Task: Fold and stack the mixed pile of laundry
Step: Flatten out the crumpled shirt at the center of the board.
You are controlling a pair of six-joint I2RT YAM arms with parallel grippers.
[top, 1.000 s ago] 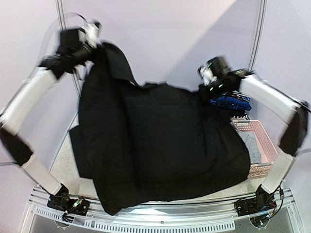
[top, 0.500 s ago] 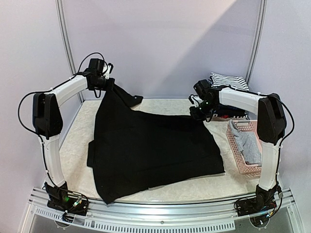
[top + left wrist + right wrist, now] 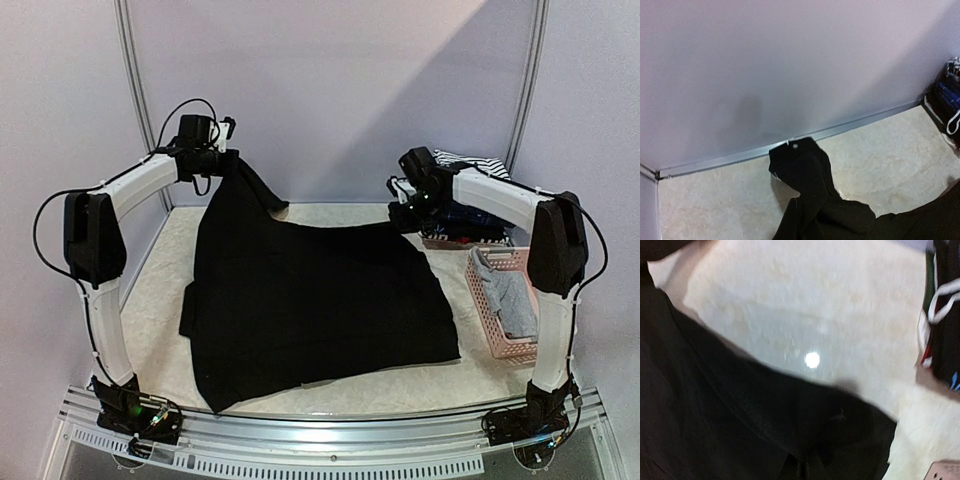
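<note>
A large plain black garment (image 3: 310,300) lies spread over most of the table, its two far corners lifted. My left gripper (image 3: 222,158) is shut on the far left corner, and the cloth hangs down from it. My right gripper (image 3: 402,213) is shut on the far right corner, low over the table. In the left wrist view the black garment (image 3: 812,192) drapes below, a small white dot (image 3: 795,146) near its top edge; my fingers are hidden. Blurred black garment (image 3: 740,415) covers the left and lower part of the right wrist view. A black-and-white striped garment (image 3: 475,163) lies behind the right arm.
A pink lattice basket (image 3: 524,348) stands at the right edge with a grey garment (image 3: 505,295) in it. A dark blue folded stack (image 3: 470,228) sits behind the basket, also showing as a dark stack (image 3: 946,315). The back wall is close behind both grippers.
Both arms have come down and back from a high lift. The black garment, held up near the camera before, now lies flatter across the table with its far edge stretched between the grippers.
</note>
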